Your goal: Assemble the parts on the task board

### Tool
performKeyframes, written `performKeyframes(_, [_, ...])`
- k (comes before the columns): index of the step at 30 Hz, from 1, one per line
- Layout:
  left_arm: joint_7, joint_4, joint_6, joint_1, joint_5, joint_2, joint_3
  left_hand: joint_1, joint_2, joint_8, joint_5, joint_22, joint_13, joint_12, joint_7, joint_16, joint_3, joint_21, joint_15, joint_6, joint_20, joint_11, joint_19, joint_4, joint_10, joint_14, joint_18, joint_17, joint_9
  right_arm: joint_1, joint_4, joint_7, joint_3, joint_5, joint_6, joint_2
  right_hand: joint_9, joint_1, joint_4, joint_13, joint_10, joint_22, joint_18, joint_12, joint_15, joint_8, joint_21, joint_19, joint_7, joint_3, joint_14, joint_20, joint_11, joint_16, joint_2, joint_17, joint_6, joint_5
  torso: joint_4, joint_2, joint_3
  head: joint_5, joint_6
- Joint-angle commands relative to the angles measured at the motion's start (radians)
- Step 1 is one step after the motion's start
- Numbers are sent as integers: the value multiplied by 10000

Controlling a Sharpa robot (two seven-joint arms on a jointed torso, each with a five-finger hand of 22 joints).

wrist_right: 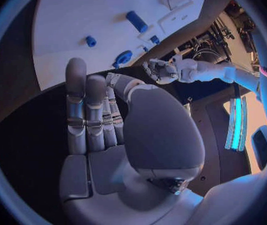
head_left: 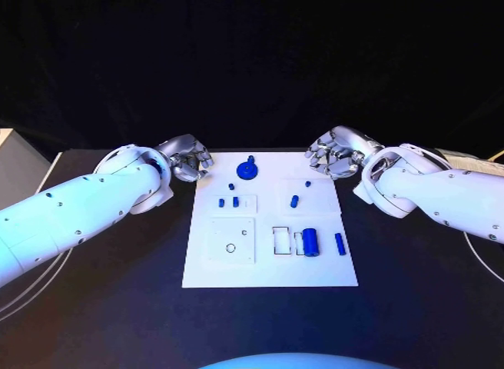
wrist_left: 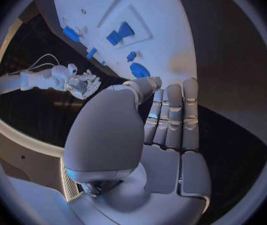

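Nearest the robot, the front stretch of the white task board lies bare on the black table. Just beyond that, on the board's right side, a blue cylinder lies on its side next to a rectangular outlined recess, and a thinner blue bar lies near the board's right edge. To the left of these is a square raised plate with a small oval opening.

Further back, two short blue pegs stand close together on the left half of the board, and a slim blue pin stands on the right half. Beyond them sit two tiny blue pieces, one at and another at. Near the far edge, a round blue disc with a knob rests on the board.

At the far corners, both hands hover off the board and hold nothing. The left hand sits by the far left corner, fingers extended and lying side by side in its wrist view. The right hand sits by the far right corner, its fingers curled and empty.
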Motion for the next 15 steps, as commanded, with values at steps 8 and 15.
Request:
performKeyframes(8, [2980,711,-404,-415,6782,-1033,254,-357,-10,135,-5,-288,-280,-10,214,-852,-319,-557,217,-188,193,182,-634,134,-392,-520,64,-497,-106,-152,-141,-1542,1,-3485,1563,159,198,-486,249,-23,-731,3727,-514,-77,105,-135,3257,429,52,241,500,148,120,3618,-287,2928,-148,-178,33,-2,-13,-238,155])
performKeyframes(15, [3791,1505,60,-788,9052,-1629,457,-472,137,319,18,-646,-340,236,141,-836,-818,-989,182,-119,209,92,-551,298,-9,-589,75,-541,-107,-321,-76,-1854,2,-4103,1747,296,267,-568,329,-11,-861,4639,-619,-72,139,-158,4036,544,57,140,541,212,141,4288,-365,3402,-223,-169,24,-5,-21,-321,165])
